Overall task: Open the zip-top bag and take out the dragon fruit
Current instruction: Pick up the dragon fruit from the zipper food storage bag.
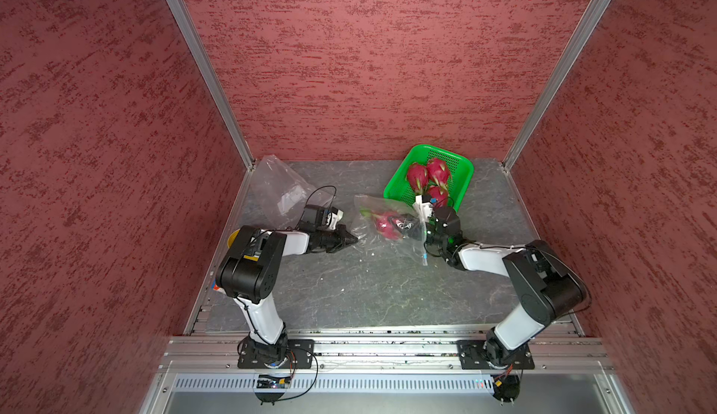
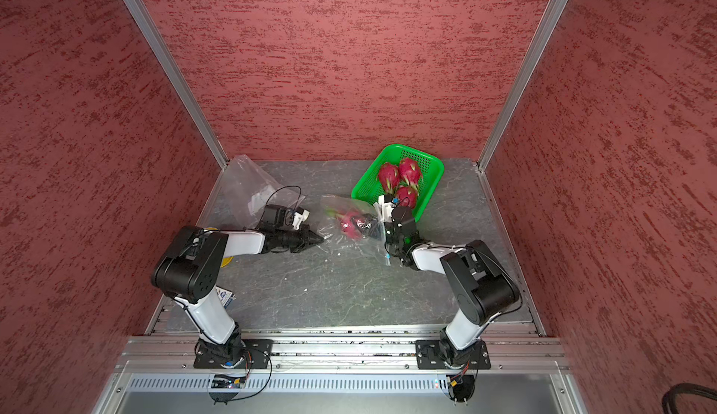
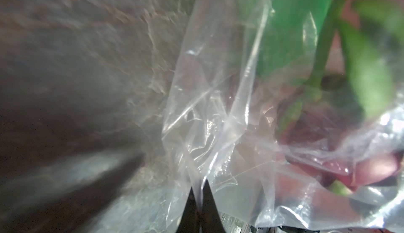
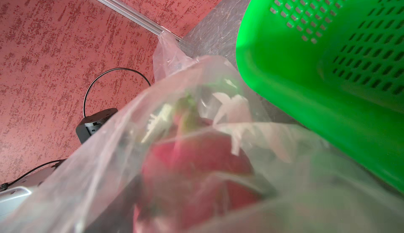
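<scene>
My left pincer (image 1: 351, 239) black, magenta green-tipped dragon fruit (image 1: 384, 222), clear zip-top bag (image 1: 368, 203), green perforated basket (image 1: 461, 160), grey veined worktop (image 1: 368, 284).

Three red walls (image 1: 368, 62) stand around the grey counter (image 1: 349, 288) — one behind it and one on each side. The walls look bumpy, with darker red flecks. Shiny metal posts (image 1: 201, 66) go up from the counter's two back corners. The counter has thin pale lines like stone. A silver rail (image 1: 388, 348) runs along the counter's front edge — a bright spot of light shines there.
</scene>
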You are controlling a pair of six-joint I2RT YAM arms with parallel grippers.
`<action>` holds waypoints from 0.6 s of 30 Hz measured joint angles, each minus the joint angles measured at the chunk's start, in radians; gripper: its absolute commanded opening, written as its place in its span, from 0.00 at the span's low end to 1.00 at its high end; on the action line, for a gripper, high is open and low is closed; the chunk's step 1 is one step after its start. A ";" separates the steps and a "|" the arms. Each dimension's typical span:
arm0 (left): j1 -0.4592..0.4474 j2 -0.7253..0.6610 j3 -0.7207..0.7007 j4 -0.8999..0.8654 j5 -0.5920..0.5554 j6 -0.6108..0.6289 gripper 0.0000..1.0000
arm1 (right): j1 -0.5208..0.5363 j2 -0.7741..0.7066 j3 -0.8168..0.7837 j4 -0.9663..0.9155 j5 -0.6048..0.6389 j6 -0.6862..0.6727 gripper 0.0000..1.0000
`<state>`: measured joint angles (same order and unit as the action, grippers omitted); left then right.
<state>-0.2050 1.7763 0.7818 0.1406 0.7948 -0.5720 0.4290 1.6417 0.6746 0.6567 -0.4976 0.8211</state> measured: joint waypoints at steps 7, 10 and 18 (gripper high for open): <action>0.147 -0.021 0.054 0.067 -0.013 -0.043 0.00 | -0.018 -0.045 -0.003 -0.025 -0.016 0.000 0.71; 0.179 -0.021 0.091 0.086 -0.014 -0.053 0.00 | -0.023 -0.061 -0.003 -0.035 -0.023 -0.002 0.71; 0.248 -0.021 0.129 0.102 -0.010 -0.067 0.00 | -0.051 -0.085 -0.023 -0.055 -0.045 -0.002 0.71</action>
<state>0.0429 1.7554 0.9112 0.2428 0.7845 -0.6392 0.3775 1.5566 0.6514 0.6014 -0.5426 0.8188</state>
